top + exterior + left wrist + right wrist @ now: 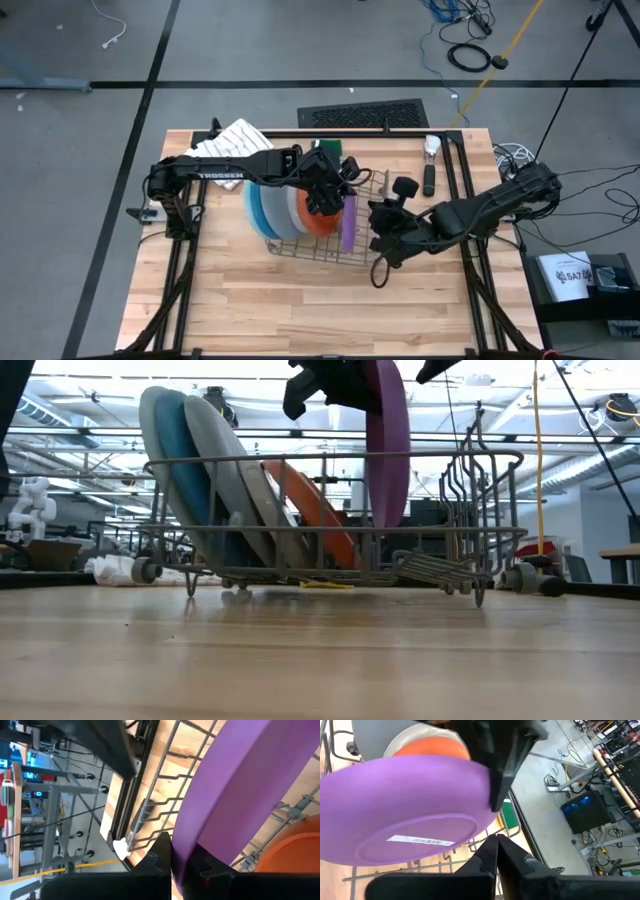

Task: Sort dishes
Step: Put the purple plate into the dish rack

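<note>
A wire dish rack [310,245] stands mid-table. In it, on edge, stand light blue [152,440], darker blue [185,470], grey [225,470], off-white [268,500] and orange [315,510] plates. My left gripper [338,195] reaches over the rack and is shut on the purple plate [348,225], which hangs upright at the row's right end. Its lower edge hangs above the rack's floor. My right gripper [383,240] is shut and empty just right of the rack, next to the purple plate [405,805]. My left gripper pinches the purple plate's upper rim [187,837] between its two fingers [150,862], one finger on each face. The fingers come from above, pointing down. The plate hangs upright below them, its lower part [385,510] inside the rack beside the orange plate.
A white striped cloth [232,140] lies at the table's far left. A brush with a dark handle and a white head lies right of the rack. The rack's tall wire cutlery section [470,470] stands at its right end.
</note>
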Motion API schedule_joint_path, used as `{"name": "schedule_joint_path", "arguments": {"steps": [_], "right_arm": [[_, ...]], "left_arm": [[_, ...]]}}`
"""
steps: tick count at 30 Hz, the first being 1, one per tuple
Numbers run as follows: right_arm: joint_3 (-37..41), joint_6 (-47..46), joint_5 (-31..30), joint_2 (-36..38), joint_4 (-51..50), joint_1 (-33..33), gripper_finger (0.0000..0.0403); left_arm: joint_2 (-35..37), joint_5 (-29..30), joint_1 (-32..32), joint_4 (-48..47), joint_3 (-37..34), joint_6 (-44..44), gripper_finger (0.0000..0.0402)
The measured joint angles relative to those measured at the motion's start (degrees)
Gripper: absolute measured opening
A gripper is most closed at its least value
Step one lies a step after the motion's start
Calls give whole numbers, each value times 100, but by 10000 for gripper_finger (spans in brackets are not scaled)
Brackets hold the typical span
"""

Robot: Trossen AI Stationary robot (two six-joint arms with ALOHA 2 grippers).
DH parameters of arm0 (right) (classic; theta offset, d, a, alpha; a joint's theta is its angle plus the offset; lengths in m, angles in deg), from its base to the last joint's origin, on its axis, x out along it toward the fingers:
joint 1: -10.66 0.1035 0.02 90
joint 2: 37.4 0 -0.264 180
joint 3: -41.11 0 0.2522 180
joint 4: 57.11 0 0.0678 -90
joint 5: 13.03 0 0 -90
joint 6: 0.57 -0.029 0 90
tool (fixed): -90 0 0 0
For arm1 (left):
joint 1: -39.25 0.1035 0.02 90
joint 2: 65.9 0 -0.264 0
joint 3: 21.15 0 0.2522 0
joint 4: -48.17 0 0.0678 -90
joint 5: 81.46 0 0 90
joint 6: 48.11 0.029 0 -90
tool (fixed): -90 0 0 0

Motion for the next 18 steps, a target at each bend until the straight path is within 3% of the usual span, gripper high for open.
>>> {"name": "schedule_joint_path", "arguments": {"steps": [8,18], "right_arm": [[0,9,-120,33,0,-12,0],[0,361,-106,35,-85,-68,0]], "left_arm": [[118,201,37,418,6,647,5],[540,-83,190,-136,111,27,5]]}}
